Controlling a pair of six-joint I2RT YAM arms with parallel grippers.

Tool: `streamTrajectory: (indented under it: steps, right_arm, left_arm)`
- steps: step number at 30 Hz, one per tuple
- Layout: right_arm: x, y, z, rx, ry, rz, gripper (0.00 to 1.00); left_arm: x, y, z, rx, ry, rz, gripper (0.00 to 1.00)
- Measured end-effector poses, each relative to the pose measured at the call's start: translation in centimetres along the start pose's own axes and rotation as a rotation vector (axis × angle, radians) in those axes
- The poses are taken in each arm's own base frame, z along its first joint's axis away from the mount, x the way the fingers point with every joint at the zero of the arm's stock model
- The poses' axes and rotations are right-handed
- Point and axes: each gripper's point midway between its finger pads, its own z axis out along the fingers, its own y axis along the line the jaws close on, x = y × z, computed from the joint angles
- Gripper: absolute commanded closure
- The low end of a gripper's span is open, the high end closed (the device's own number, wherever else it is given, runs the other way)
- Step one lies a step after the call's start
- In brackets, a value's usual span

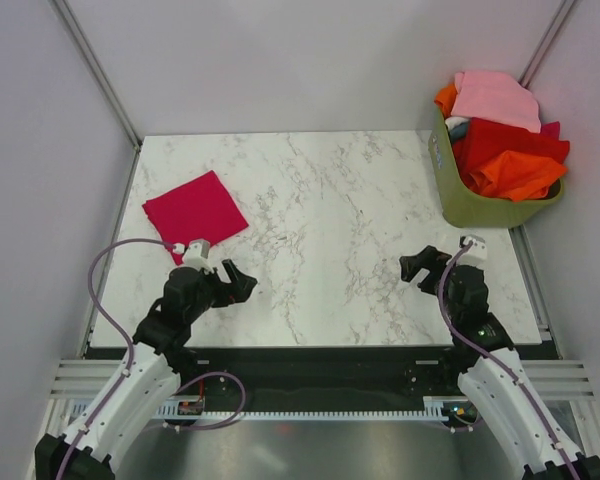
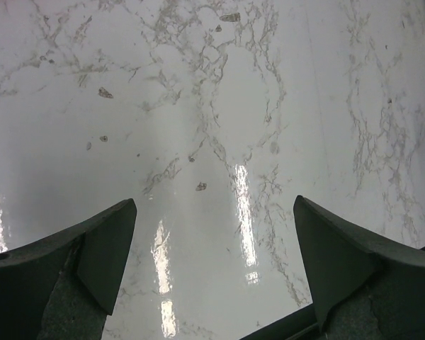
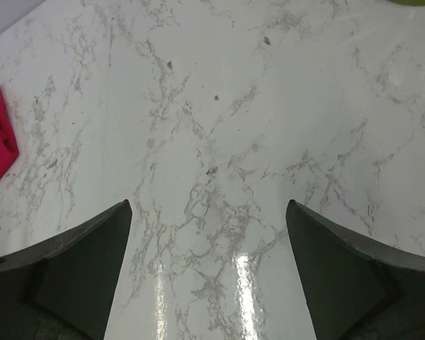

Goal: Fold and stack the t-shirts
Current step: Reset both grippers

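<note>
L gripper (image 1: 244, 282): jaws spread wide, nothing btwn them, nothing held. In the L wrist view its two dark fingers (image 2: 92, 248) sit at the bottom corners w/ only bare marble table (image 2: 219, 106) showing in the gap. No cloth touches them. The tips don't touch the surface.

R gripper (image 1: 410, 270): same, jaws wide apart, holding nothing. The R wrist view has its fingers (image 3: 78, 262) either side of bare marble.

Both grippers sit over the near part of the table, L one toward the L side, R one toward the R side, tips pointing inward at each other, well apart.

Crimson tee (image 1: 195, 212): folded into a flat, roughly square packet, turned diamond-wise, on the L part of the table near its L edge. Edges look straight, top smooth, no sleeves sticking out. From above, its near corner is just beside the white wrist part (image 1: 197, 247) of the L arm. A sliver of it also shows at the far L edge of the R wrist view, well apart from those fingers.

Other tees: piled loose and crumpled in the olive-green basket (image 1: 458, 205) at the back-R corner of the table. Pink tee (image 1: 495, 97) at the back, red tee (image 1: 505, 140) mid, orange tee (image 1: 520, 175) nearest the front, spilling over the rim. The basket is well apart from the R gripper.
</note>
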Motion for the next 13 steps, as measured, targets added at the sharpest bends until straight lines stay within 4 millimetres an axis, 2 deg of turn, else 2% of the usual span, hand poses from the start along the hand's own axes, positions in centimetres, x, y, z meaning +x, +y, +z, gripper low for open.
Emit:
streamTrajectory:
  steps: [3, 5, 13]
  right_arm:
    - [2.3, -1.4, 0.6, 0.027, 0.042, 0.006, 0.02]
    - [3.1, -1.8, 0.7, 0.040, 0.063, 0.005, 0.02]
    - [2.6, -1.2, 0.8, 0.012, 0.037, 0.033, 0.02]
  left_arm:
    - [0.0, -0.2, 0.3, 0.018, -0.010, 0.002, 0.00]
    - [-0.1, -0.4, 0.4, 0.030, -0.015, 0.003, 0.00]
    - [-0.6, -0.7, 0.5, 0.048, -0.041, 0.005, 0.01]
